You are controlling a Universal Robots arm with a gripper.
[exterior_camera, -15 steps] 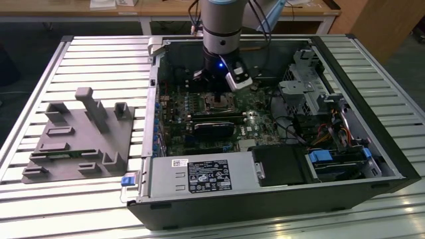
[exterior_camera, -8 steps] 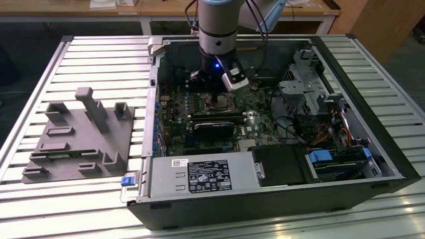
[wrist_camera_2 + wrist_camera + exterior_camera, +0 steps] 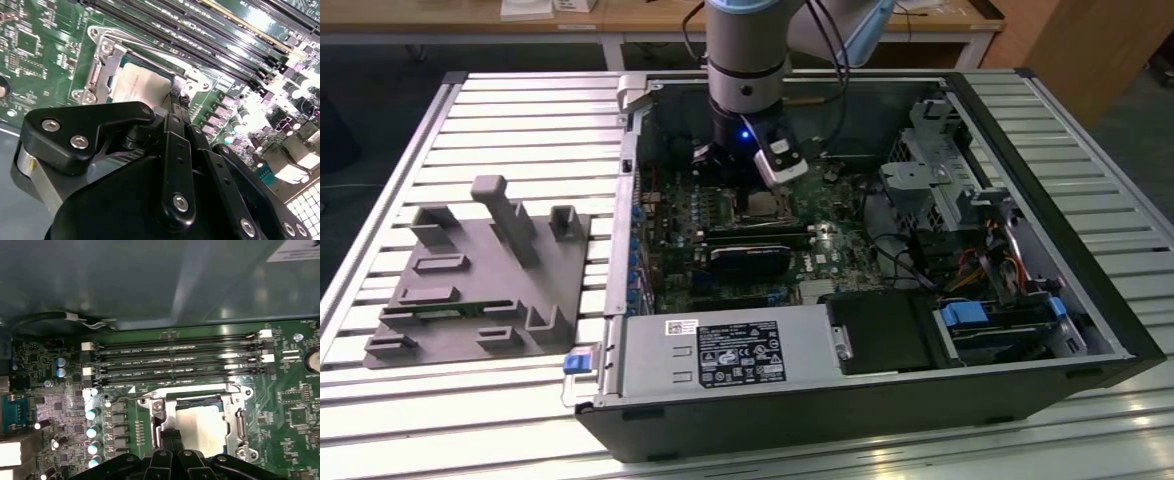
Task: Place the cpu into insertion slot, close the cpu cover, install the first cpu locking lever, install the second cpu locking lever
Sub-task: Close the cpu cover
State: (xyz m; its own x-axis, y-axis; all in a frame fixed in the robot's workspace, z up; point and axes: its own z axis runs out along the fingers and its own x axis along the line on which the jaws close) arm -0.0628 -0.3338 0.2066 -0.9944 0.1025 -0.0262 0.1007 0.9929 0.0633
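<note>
Inside the open computer case (image 3: 1067,300) my gripper (image 3: 767,170) hangs low over the green motherboard. The cpu (image 3: 206,424) (image 3: 142,85) lies flat in the insertion slot (image 3: 759,207), its dull silver top showing. The cpu cover (image 3: 159,410) (image 3: 105,65) lies down around it as a silver frame. In both wrist views the black fingers (image 3: 170,437) (image 3: 175,102) are pressed together, with their tips at one edge of the cover. I cannot tell whether they touch it. A thin metal lever wire (image 3: 120,401) runs beside the socket.
Long black memory slots (image 3: 175,362) run just past the socket, and a row of capacitors (image 3: 92,430) stands beside it. The case holds a power supply (image 3: 720,355) and a drive cage (image 3: 947,180). A grey fixture block (image 3: 474,280) sits on the slatted table at the exterior view's left.
</note>
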